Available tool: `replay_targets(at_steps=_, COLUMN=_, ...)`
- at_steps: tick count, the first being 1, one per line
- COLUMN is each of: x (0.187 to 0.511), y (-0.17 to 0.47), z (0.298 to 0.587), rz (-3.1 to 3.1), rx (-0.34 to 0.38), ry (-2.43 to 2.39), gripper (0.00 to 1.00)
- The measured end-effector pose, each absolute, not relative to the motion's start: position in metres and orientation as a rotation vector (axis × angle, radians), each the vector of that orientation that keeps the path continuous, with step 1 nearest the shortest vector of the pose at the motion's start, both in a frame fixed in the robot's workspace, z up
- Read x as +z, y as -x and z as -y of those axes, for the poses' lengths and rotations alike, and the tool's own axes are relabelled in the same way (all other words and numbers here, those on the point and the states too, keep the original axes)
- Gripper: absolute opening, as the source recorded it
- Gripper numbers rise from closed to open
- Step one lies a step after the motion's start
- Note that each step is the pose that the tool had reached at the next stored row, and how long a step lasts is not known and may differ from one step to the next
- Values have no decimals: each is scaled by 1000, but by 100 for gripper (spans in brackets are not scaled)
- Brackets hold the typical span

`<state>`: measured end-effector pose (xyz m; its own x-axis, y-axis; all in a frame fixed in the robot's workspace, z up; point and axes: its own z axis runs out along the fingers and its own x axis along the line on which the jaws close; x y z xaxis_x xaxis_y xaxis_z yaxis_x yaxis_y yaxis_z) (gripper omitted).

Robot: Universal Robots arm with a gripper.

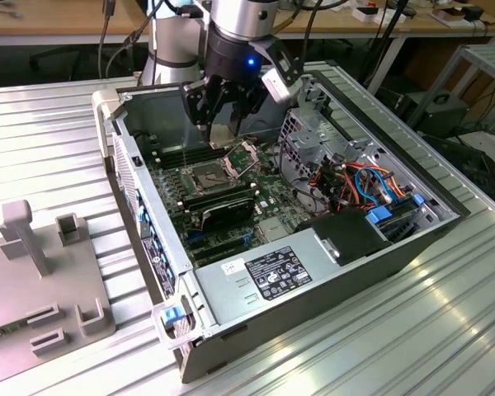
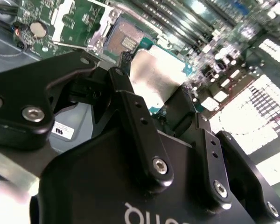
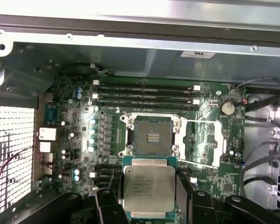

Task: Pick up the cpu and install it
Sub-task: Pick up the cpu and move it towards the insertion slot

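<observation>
Exterior view: the gripper [image 1: 223, 115] is seen inside the open case [image 1: 148, 239], at 12 o'clock from the socket [image 1: 208, 175] and raised clear of it. In both wrist views the cpu [image 3: 148, 189] is clamped between the two black fingers [image 3: 107, 205], which are closed on its opposite edges, with its metal lid turned toward the first wrist camera. Several lines of print are carried on the lid. The cpu is held just beside the socket in the first wrist view, apart from it. The socket is uncovered, its contact field exposed, and its load plate [image 1: 241, 157] is swung open at 2 o'clock from it in the exterior view. Empty memory slots are near the socket. A black printed label [image 1: 278, 270] is fixed on the power supply [image 1: 231, 297] at 5 o'clock from the socket, with a small white sticker [image 1: 231, 266] at 9 o'clock from that label. Another white sticker [image 3: 197, 54] is seen on the case wall. White lettering [image 2: 144, 214], partly cut off, is borne on the gripper body.
</observation>
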<state>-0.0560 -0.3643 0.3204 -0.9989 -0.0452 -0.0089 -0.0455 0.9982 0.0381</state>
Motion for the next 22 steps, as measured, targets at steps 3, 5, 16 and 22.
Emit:
replay_targets(at_steps=3, x=314, y=54, z=358, rz=-3132, rx=60, ry=71, gripper=55)
replay_targets(at_steps=5, x=310, y=54, z=354, rz=-3133, rx=60, ry=71, gripper=55)
replay_targets(at_steps=16, x=285, y=52, z=346, rz=-3136, rx=60, ry=71, gripper=55)
replay_targets(at_steps=22, x=274, y=50, z=346, rz=-3136, rx=60, ry=71, gripper=55)
